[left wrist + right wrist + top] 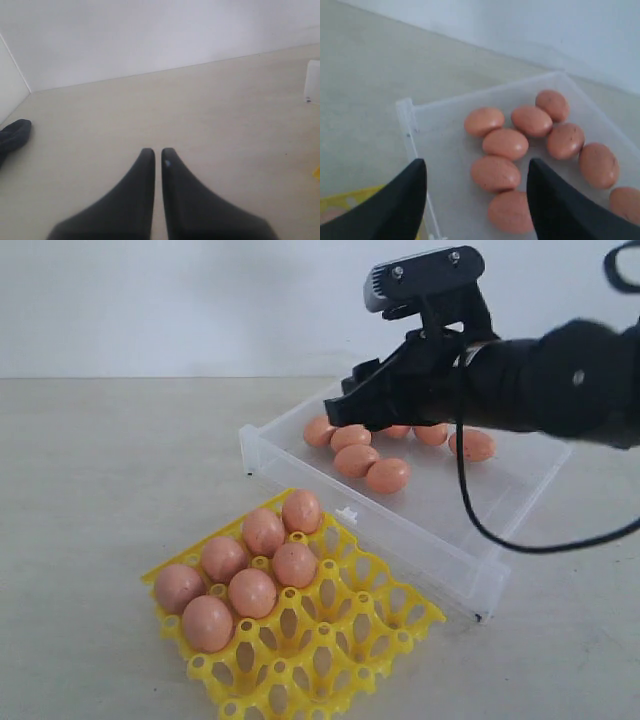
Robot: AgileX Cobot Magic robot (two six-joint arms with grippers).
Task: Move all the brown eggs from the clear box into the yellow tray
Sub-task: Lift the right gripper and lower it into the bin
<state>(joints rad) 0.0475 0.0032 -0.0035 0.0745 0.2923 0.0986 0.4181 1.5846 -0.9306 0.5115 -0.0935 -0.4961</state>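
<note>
Tray [400, 625]: 7 eggs [252, 593], seated in the cups of its left part. Box [470, 570]: just behind the tray; 9 eggs [505, 144] counted in the right wrist view, loose and clustered.
Right gripper [476, 167]: above the box eggs, fingers wide apart, nothing between them.
Left gripper [157, 152]: over the table [225, 110], fingers together, holding nothing.

A pale beige table [110, 470] — smooth, matte — meets a plain white wall [180, 300].
</note>
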